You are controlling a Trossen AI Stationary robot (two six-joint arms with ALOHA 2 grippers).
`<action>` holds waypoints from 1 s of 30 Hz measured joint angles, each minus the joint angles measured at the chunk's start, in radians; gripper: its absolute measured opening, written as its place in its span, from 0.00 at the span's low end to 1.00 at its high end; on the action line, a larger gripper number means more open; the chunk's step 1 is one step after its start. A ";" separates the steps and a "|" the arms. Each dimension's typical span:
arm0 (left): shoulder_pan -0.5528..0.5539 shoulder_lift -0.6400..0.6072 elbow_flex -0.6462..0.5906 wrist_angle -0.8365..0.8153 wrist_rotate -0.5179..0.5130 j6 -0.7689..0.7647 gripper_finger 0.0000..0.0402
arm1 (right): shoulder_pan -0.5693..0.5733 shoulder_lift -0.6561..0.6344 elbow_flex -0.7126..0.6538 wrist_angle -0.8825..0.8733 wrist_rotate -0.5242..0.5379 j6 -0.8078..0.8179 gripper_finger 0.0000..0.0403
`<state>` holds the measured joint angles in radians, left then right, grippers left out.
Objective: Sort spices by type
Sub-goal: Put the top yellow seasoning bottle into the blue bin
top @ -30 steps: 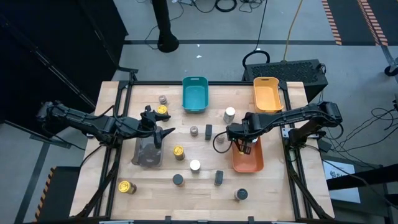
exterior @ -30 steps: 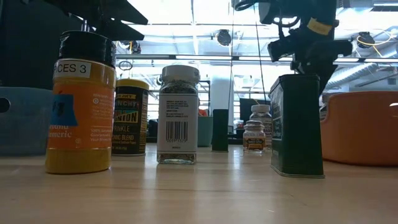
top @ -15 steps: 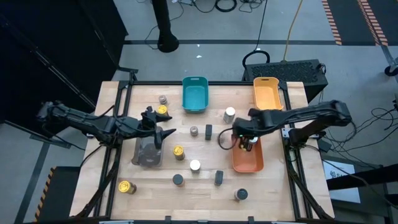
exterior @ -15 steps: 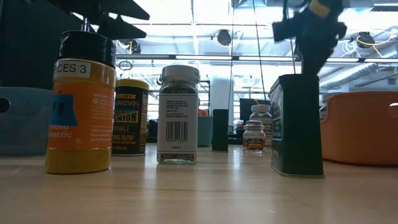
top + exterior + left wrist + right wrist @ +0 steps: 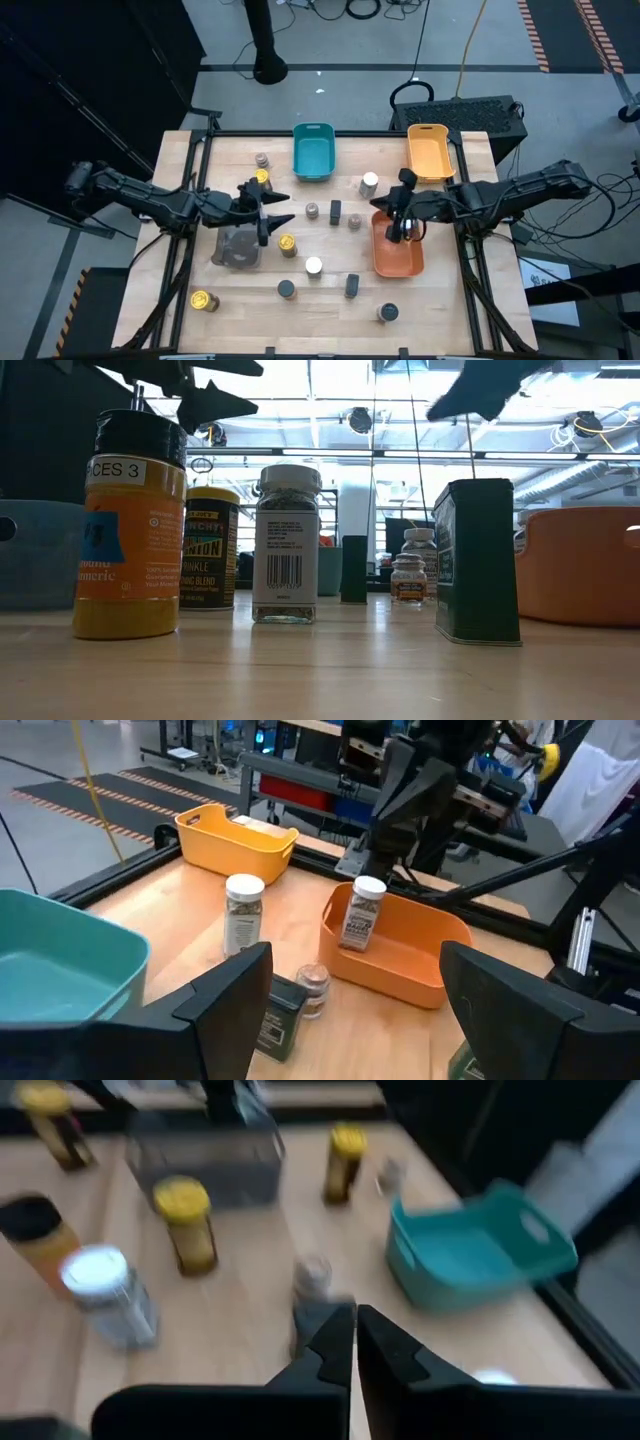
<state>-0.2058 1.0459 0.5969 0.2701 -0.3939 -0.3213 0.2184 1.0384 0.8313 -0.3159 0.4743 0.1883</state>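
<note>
Spice jars stand scattered on the wooden table: yellow-topped ones [image 5: 288, 243] [image 5: 204, 299], white-topped ones [image 5: 369, 183] [image 5: 314, 265], grey-topped ones [image 5: 312, 209] and slim black ones [image 5: 335, 211] [image 5: 352, 285]. One white-capped jar [image 5: 365, 915] stands upright in the orange tray [image 5: 400, 258]. My right gripper [image 5: 382, 207] hangs shut and bare above that tray's far end, tipped slightly down. My left gripper [image 5: 278, 208] is open and bare, well above the table beside the grey tray [image 5: 236, 250], pointing toward the table's right.
A teal tray [image 5: 313, 152] and a yellow tray [image 5: 431, 150] sit along the far edge. A large turmeric jar [image 5: 128, 525] and a dark green tin [image 5: 478, 560] stand close to the low camera. Bare wood lies between the trays and near the front edge.
My right gripper has risen out of the orange tray, tipped from pointing down toward nearly level, and edged toward the table's middle, staying shut. My left gripper has edged toward the table's right and rolled a little, still open. No jar has moved.
</note>
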 joint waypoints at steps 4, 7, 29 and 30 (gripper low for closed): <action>-0.001 0.013 0.006 0.005 0.003 -0.079 0.73 | 0.000 -0.032 -0.049 0.127 0.000 -0.081 0.00; -0.021 0.044 0.038 0.002 0.026 -0.126 0.73 | -0.001 -0.064 -0.049 0.133 0.001 -0.105 0.00; 0.160 0.178 0.671 -1.270 0.008 -0.375 0.73 | -0.002 -0.199 -0.048 0.063 0.001 -0.138 0.00; 0.188 0.178 0.671 -1.303 0.032 -0.377 0.73 | -0.002 -0.199 -0.048 0.063 0.000 -0.143 0.00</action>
<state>-0.0175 1.2243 1.2675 -1.0332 -0.3620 -0.6984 0.2161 0.8394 0.7830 -0.2531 0.4747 0.0454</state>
